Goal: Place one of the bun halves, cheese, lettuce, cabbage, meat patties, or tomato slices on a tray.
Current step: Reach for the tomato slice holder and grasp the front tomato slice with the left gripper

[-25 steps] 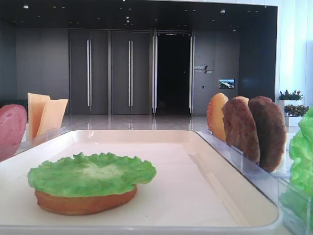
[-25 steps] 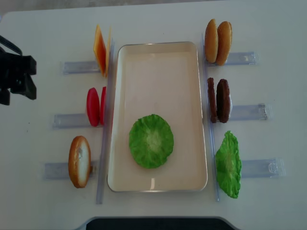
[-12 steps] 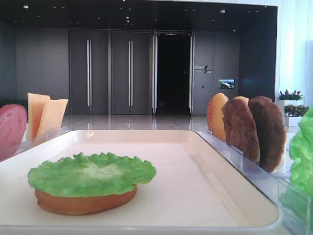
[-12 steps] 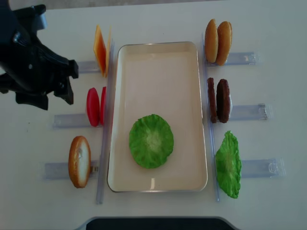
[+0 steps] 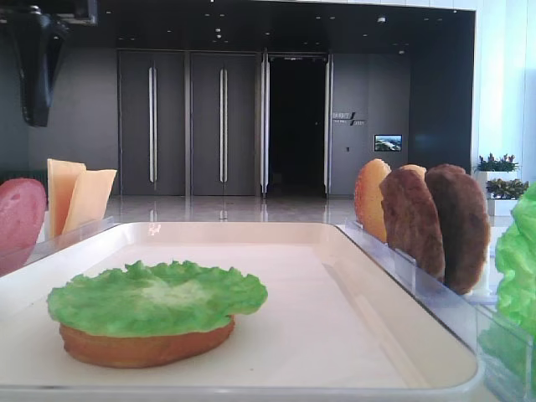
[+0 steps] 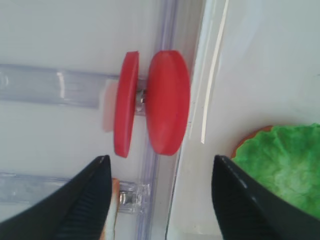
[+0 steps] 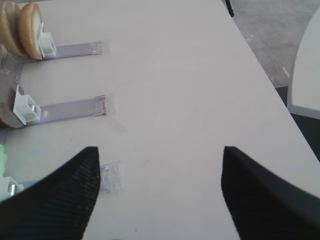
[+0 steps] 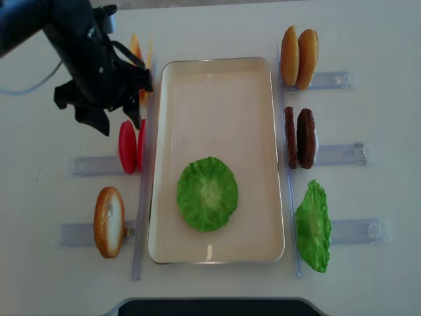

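The tray [image 8: 217, 85] is lying lengthwise down the middle of the desk [image 8: 368, 39], its low rim running close along clear plastic holders [image 8: 99, 164] on both long sides. Most of its floor is standing bare; only the near half is carrying a bun half [image 5: 142, 345] with a lettuce leaf [image 8: 207, 193] lying flat on top of it.

On the left of the overhead view the left gripper [image 8: 113, 122] is hanging over the strip between the cheese [image 8: 136, 49] and the tomato slices [image 8: 131, 146], its jaws spreading wide and holding nothing. In the left wrist view the two dark fingers [image 6: 85, 200] are framing the two red discs, which are standing on edge in their holder just beside the tray's left rim, with the green leaf showing past that rim. The arm's dark body is covering much of the cheese from above. Another bun half [image 8: 109, 221] is standing on edge further along the left side, near the tray's near corner.

On the right side two more bun halves [image 8: 298, 57], the meat patties [image 8: 300, 137] and a second lettuce leaf [image 8: 312, 226] are standing in their holders close against the tray's right rim.

The right gripper [image 7: 160, 195] is hovering over bare desk well to the right of those holders, jaws apart and holding nothing, with the desk's far edge beyond it.
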`<action>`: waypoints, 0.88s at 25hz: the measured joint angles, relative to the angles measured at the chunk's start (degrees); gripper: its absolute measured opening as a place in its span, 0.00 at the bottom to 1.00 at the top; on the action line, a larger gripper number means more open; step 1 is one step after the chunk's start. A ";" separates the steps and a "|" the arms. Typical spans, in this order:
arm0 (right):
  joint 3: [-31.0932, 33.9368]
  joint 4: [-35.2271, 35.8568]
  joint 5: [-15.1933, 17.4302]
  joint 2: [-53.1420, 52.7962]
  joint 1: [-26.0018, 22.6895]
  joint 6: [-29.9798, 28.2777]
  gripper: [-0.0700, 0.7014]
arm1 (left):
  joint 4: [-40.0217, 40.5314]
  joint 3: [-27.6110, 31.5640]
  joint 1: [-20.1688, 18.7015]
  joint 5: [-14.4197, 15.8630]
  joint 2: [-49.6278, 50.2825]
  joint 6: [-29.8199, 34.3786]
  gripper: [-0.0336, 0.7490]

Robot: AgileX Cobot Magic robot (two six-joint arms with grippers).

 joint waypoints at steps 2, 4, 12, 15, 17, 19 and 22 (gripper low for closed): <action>0.00 0.00 0.00 0.00 0.00 0.00 0.76 | -0.13 -2.45 -0.95 0.41 2.69 -0.14 0.66; 0.00 0.00 0.00 0.00 0.00 0.00 0.76 | -0.27 -4.98 -1.94 1.08 5.02 -0.22 0.66; 0.00 0.00 0.00 0.00 0.00 0.00 0.76 | -0.54 -8.65 -3.40 2.68 10.22 -0.59 0.66; 0.00 0.00 0.00 0.00 0.00 0.00 0.76 | -0.49 -8.65 -3.40 2.80 10.27 -0.62 0.66; 0.00 0.00 0.00 0.00 0.00 0.00 0.76 | -0.49 -8.65 -3.40 2.80 10.27 -0.62 0.66; 0.00 0.00 0.00 0.00 0.00 0.00 0.76 | -0.49 -8.65 -3.40 2.80 10.27 -0.47 0.66; 0.00 0.00 0.00 0.00 0.00 0.00 0.76 | -0.49 -8.65 -3.40 2.80 10.27 0.64 0.66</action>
